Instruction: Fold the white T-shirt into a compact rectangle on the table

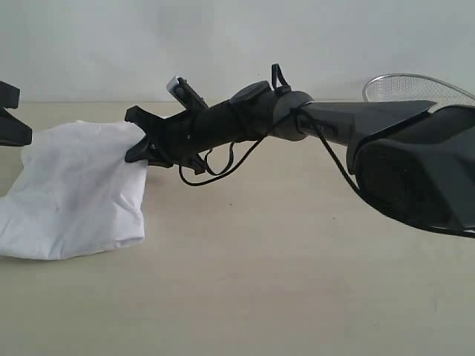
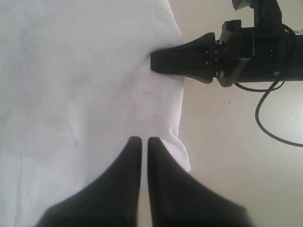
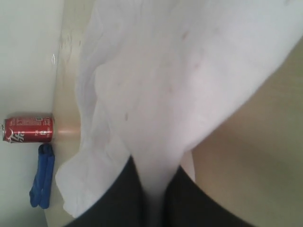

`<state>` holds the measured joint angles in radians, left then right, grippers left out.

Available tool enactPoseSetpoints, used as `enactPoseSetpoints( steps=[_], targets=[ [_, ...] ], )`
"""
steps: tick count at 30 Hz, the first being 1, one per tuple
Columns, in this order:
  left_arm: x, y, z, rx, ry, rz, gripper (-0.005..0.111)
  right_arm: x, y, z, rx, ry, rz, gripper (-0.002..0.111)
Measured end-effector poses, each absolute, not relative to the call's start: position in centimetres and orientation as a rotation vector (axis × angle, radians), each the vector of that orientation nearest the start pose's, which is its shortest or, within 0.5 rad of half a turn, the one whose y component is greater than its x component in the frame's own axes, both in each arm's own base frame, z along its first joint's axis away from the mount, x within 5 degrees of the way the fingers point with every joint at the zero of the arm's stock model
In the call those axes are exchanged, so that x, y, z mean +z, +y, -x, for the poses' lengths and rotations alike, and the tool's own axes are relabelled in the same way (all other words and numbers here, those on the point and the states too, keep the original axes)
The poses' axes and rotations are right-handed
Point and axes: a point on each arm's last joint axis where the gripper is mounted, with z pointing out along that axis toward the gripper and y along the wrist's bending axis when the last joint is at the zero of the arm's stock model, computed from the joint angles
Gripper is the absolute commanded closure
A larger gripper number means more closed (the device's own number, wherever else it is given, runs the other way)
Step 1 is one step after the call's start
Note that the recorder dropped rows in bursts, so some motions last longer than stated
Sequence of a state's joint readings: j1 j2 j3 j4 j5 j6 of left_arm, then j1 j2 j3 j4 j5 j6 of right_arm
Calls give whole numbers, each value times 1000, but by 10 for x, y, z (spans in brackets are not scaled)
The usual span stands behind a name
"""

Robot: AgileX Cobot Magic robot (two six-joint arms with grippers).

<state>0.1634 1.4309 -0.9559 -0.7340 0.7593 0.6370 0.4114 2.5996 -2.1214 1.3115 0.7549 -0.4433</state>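
The white T-shirt (image 1: 74, 189) lies bunched and folded over at the left of the pale table (image 1: 282, 274); no lettering shows. My right gripper (image 1: 138, 138) reaches across from the right and is shut on the shirt's upper right edge. In the right wrist view the cloth (image 3: 170, 85) runs down between the two black fingers of that gripper (image 3: 154, 166). The left wrist view shows the same pinch (image 2: 156, 61) from above. My left gripper (image 2: 144, 140) hovers over the shirt (image 2: 71, 94) near its edge, shut, with nothing between its fingers.
A silver wire-mesh basket (image 1: 415, 87) stands at the back right behind the right arm. A black cable (image 1: 215, 169) hangs under that arm. A red can (image 3: 28, 129) and a blue object (image 3: 42, 176) lie by the wall at the table's edge.
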Motion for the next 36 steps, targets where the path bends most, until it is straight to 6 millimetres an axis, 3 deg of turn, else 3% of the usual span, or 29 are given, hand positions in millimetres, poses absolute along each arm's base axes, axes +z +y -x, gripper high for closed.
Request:
enactPoseSetpoints(
  steps=[20,22,24,27,28,32,36],
  targets=[
    [272,5,-283,-503,2463,-54,102,118,278,-489,1371,2391,63,106],
    [272,5,-283,-501,2464,-56,102,118,278,-490,1367,2390,62,97],
    [272,5,-283,-501,2464,-56,102,118,278,-490,1365,2389,60,80],
    [272,5,-283,-501,2464,-56,102,118,277,-490,1361,2385,53,43],
    [272,5,-283,-501,2464,-56,102,118,277,-491,1361,2386,47,42],
    [271,5,-283,-499,2465,-57,102,118,277,-490,1374,2407,1,60],
    [271,5,-283,-497,2466,-58,102,116,277,-486,1374,2450,36,64]
  ],
)
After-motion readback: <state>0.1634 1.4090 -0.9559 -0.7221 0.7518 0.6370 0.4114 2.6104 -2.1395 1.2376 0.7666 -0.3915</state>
